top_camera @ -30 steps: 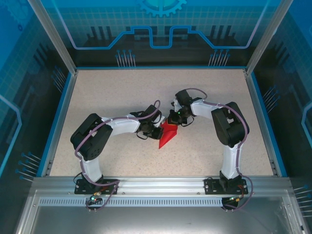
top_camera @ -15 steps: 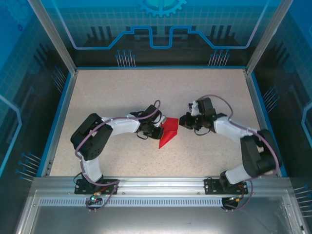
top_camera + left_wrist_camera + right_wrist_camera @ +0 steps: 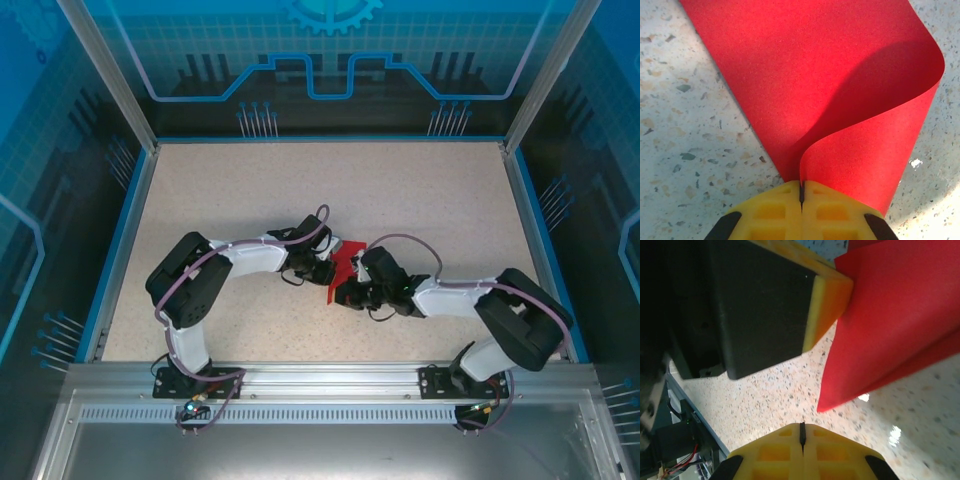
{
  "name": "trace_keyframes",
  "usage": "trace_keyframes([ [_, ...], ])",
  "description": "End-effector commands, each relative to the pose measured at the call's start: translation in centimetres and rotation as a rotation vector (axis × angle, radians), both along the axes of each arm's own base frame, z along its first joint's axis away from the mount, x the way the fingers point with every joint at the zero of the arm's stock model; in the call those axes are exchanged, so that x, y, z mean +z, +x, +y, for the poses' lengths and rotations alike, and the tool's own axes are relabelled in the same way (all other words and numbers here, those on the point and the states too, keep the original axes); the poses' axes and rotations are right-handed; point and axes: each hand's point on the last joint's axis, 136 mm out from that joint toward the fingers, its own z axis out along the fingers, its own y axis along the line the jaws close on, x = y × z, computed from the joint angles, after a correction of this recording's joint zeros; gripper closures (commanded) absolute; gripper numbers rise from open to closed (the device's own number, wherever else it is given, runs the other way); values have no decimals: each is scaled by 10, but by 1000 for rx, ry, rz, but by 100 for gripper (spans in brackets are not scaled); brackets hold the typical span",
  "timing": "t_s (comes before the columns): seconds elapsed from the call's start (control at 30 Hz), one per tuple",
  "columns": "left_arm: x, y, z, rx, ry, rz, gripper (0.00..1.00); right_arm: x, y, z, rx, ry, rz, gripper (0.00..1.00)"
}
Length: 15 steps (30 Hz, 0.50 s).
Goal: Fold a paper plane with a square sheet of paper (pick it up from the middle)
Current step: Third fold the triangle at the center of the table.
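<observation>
- We see the paper point(image 3: 348, 266) near the middle of the table point(image 3: 220, 200), a red wedge with its narrow end toward the near edge. It lies between the two claws.
- The left claw point(image 3: 328, 268) comes in from the left and meets the paper's left side. The left arm point(image 3: 250, 255) bends across the table from the near-left corner.
- From the left wrist, we see that claw point(image 3: 801, 192) closed, its yellow fingers pressed together on the near edge of the paper point(image 3: 805, 75).
- The pinched layer rises from the seam between the fingers and curls over to the right in a soft loop. It throws a shadow on the flat red layer below.
- That flat layer runs away from the claw as a wide band, with speckled table point(image 3: 685, 140) on either side.
- The right claw point(image 3: 345, 296) sits low at the paper's narrow end, and the right arm point(image 3: 470, 298) is folded along the near-right of the table.
- From the right wrist, we see that claw point(image 3: 801, 432) closed on nothing, its yellow fingers meeting along a thin dark seam.
- The pointed corner of the paper point(image 3: 890, 325) lies just ahead of the right claw, a little right of the seam. A strip of bare table point(image 3: 790, 385) separates them.
- At the upper left of that view, a black finger of the left claw shows its yellow pad point(image 3: 827, 295) right beside the paper's edge. We cannot tell whether they touch there.
</observation>
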Motion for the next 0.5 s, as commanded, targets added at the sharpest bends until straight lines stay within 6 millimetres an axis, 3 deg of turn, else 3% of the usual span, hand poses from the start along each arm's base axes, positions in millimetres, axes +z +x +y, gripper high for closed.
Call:
trace_keyframes([
  [0.0,-29,-14,11,-19,56,61,98,7,14,22,-20,43,-30,100],
  [0.17,-29,-14,12,-21,61,60,98,-8,14,31,-7,52,6,100],
  [0.47,-31,-15,13,-26,66,60,98,-42,7,19,-23,-39,52,100],
])
